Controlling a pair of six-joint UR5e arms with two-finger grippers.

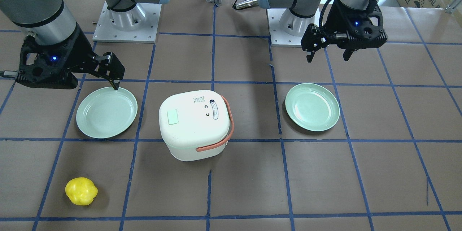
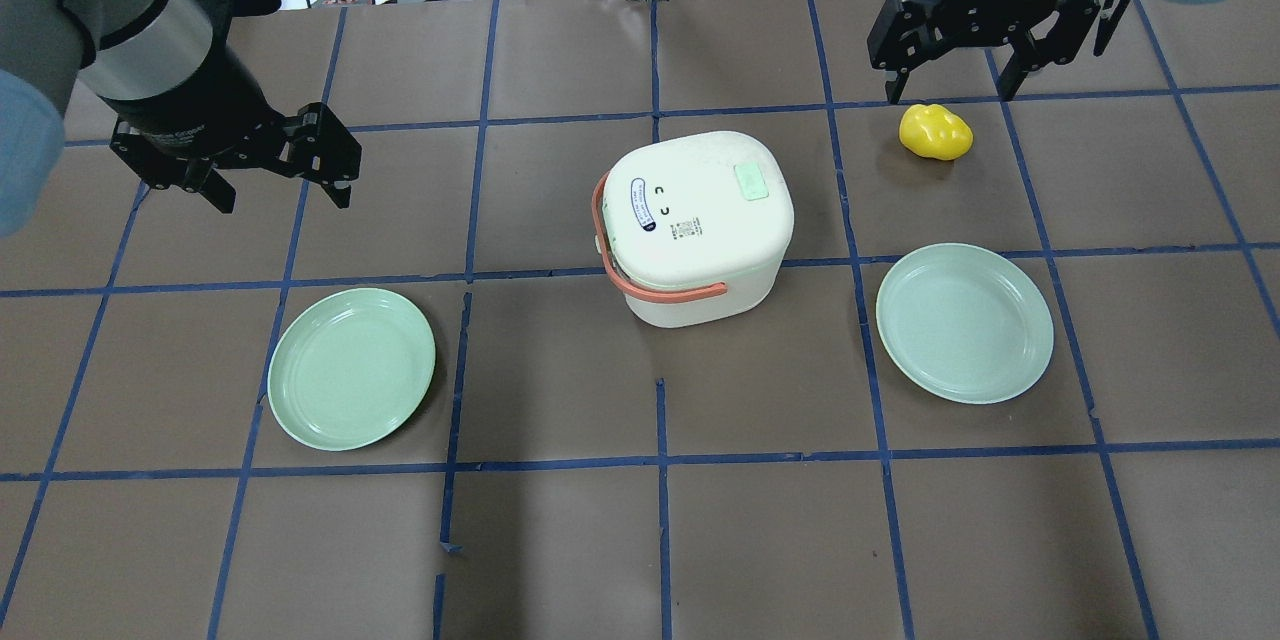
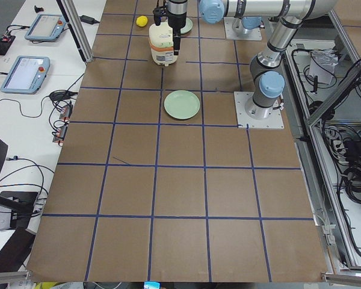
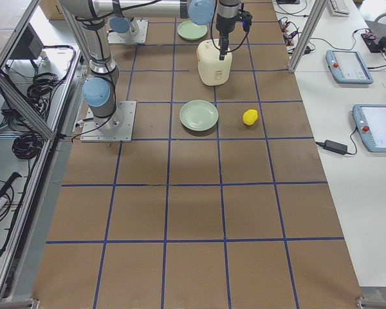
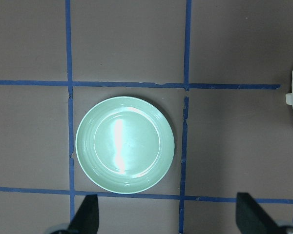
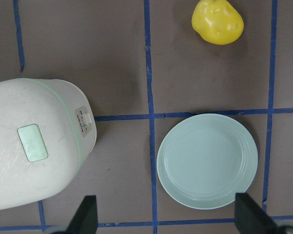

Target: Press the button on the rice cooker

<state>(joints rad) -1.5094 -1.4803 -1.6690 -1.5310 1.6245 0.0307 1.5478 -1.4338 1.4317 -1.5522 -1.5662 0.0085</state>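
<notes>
The white rice cooker (image 2: 700, 220) stands closed at the table's middle, with its salmon handle (image 2: 660, 292) folded down. It also shows in the front view (image 1: 195, 122) and the right wrist view (image 6: 34, 146). A mint-green square pad (image 2: 751, 182) sits on its lid. A small white latch (image 6: 85, 118) shows on its side. My left gripper (image 2: 280, 190) is open and empty, well to the cooker's left. My right gripper (image 2: 952, 85) is open and empty, off to the cooker's far right, with a yellow toy fruit (image 2: 935, 132) off to one side.
Two mint-green plates lie either side of the cooker, one on my left (image 2: 352, 368) and one on my right (image 2: 965, 322). The brown table (image 2: 560, 520) carries a grid of blue tape. Cables lie beyond its far edge.
</notes>
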